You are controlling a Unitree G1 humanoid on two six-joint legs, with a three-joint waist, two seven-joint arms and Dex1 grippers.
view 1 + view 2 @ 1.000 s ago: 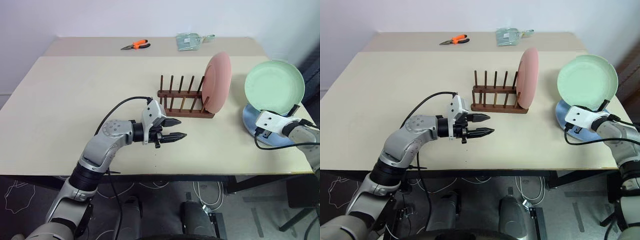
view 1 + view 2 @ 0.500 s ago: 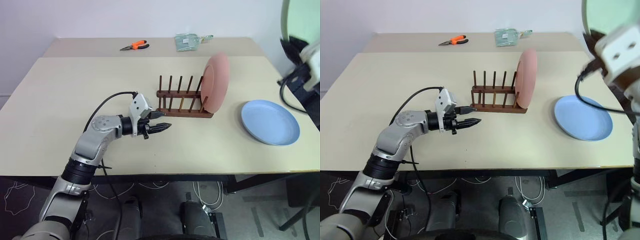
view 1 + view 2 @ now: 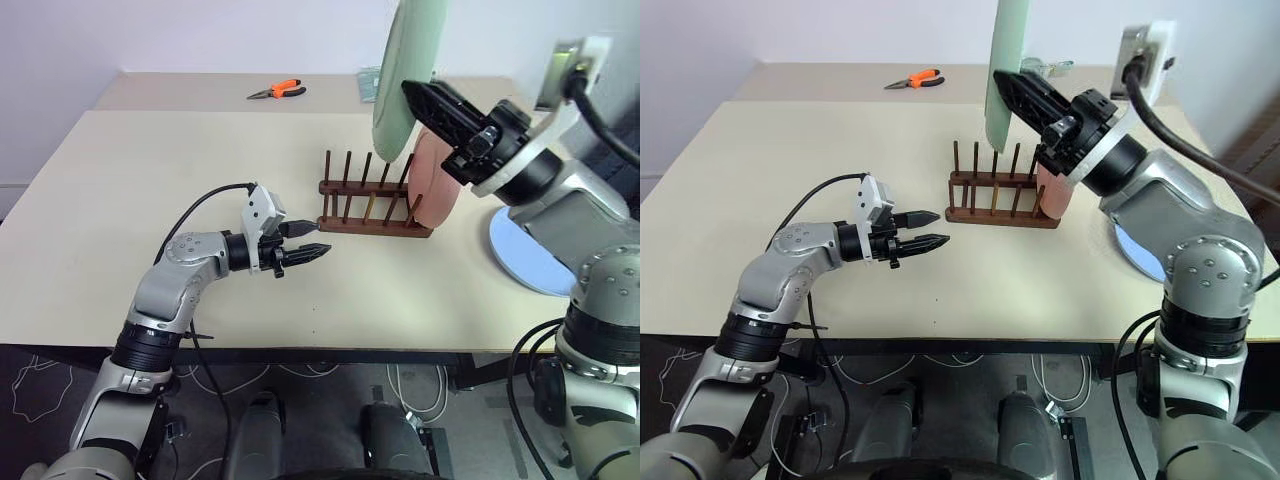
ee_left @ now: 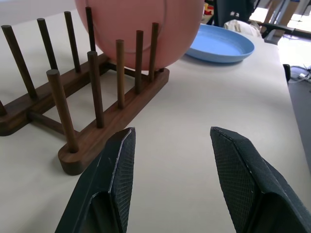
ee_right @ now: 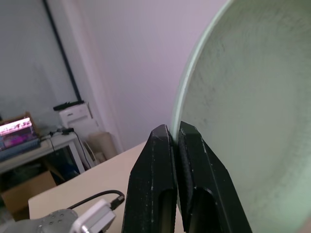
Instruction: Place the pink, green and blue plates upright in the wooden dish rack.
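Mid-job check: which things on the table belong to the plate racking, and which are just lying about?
Job:
green plate, clamped in the right gripper
pink plate, upright in the wooden dish rack
blue plate, flat on the table

Lying about:
orange-handled pliers
pale green packet at the far edge

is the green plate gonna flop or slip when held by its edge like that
The green plate probably won't flop: it stands upright and flat from one rim pinch by the right gripper. Slipping or swinging seems possible, since only a narrow edge is clamped.
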